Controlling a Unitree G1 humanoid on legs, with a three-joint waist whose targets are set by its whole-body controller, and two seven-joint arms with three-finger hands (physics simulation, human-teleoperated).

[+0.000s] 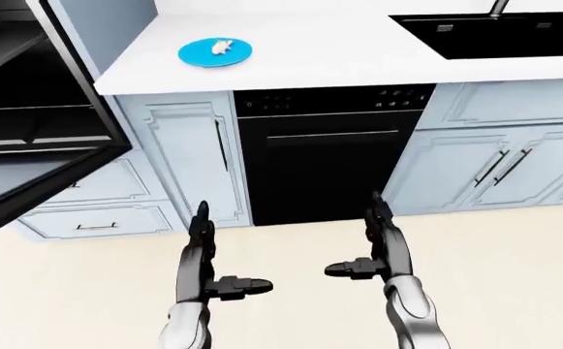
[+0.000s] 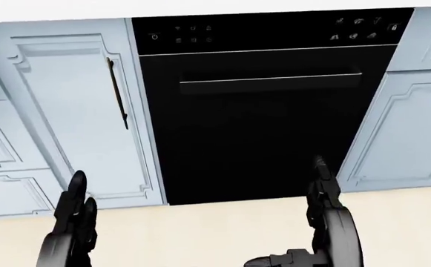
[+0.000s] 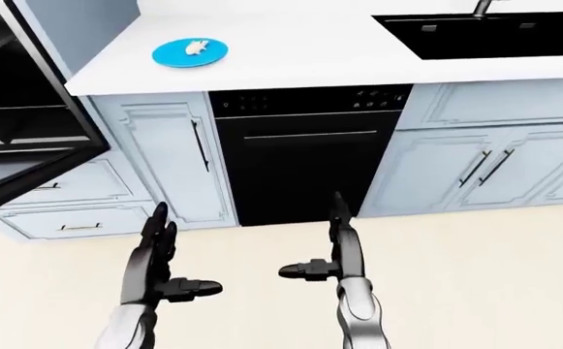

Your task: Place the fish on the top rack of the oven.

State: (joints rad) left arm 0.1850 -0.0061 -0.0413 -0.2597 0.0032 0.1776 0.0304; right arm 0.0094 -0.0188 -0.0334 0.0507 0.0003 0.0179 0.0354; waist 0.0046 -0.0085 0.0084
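Left hand (image 1: 206,256): lowest in the left-eye view, over the pale floor (image 1: 514,247); fingers straight and spread, thumb stuck out sideways toward the other hand; held nothing.
Right hand (image 1: 378,247): level with the left, apart from it; fingers straight, thumb out toward the left hand; spread, held nothing.
Dishwasher (image 1: 325,156): black, door closed, directly above the two hands in all views; bar handle across its upper part, control strip along its top edge.
Cabinets (image 1: 189,156): pale blue, on both sides of the dishwasher; narrow door with a dark vertical handle to its left, drawers further left, double doors to its right.
Oven (image 1: 29,109): at the left edge of the eye views, door open; dark racks visible inside, nothing seen on them.
Counter (image 1: 329,62): white, running above the dishwasher.
Plate (image 1: 215,51): blue, near the counter's left end, close to the oven side.
Fish (image 1: 222,47): small, pale, lay on the plate; well apart from both hands.
Sink (image 1: 499,33): black, set into the counter's right part, faucet base at the top edge.
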